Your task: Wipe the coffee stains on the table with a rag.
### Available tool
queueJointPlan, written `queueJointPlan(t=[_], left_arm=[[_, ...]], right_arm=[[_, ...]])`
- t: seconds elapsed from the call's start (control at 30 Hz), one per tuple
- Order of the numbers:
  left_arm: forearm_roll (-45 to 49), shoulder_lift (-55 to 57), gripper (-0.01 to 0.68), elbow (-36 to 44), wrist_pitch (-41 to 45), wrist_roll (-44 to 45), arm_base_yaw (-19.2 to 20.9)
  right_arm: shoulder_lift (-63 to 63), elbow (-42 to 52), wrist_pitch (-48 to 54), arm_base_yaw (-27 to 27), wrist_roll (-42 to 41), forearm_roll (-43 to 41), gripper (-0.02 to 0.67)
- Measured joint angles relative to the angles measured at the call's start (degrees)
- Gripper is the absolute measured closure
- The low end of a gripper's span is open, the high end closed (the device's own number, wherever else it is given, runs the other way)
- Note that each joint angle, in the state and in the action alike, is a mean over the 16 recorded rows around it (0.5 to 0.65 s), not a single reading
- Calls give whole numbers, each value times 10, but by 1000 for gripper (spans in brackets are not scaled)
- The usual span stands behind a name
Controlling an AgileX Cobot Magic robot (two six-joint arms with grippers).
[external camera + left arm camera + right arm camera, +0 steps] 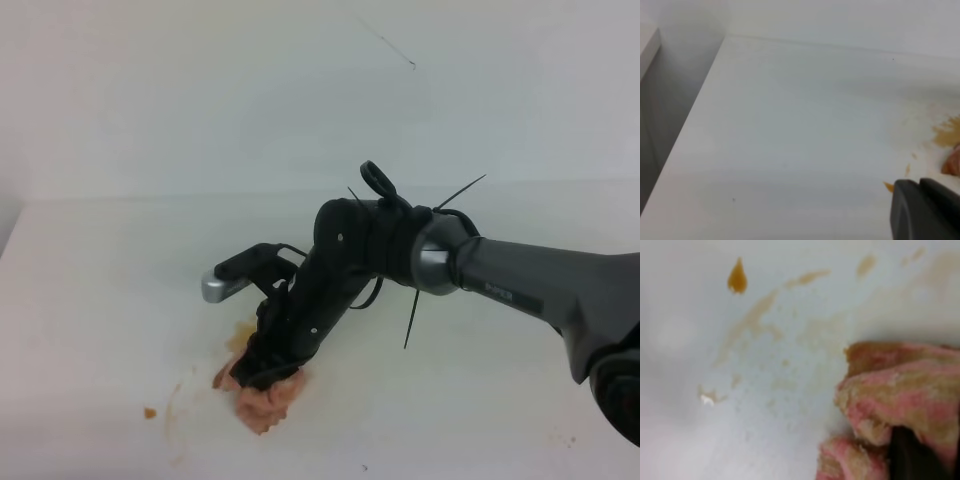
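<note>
Brown-soaked rag [905, 405] folds: right wrist only.

Plain white wall [200, 90] behind, thin dark crack [385, 42], soft even light

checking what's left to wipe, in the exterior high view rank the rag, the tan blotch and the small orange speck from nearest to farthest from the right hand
1. The rag: pinched in the right hand, directly under it.
2. The tan blotch: just behind the hand, toward its left.
3. The small orange speck: farthest, well out to the left on the table.
</note>
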Motion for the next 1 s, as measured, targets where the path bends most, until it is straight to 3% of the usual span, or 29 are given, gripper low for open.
queueJointPlan(t=[0.6, 1.0], left_arm=[[0, -1, 675, 4, 0, 0, 0], [0, -1, 675, 7, -2, 0, 0]], right_arm=[[86, -153, 14, -9, 5, -26, 614], [99, -180, 36, -97, 33, -48, 614]])
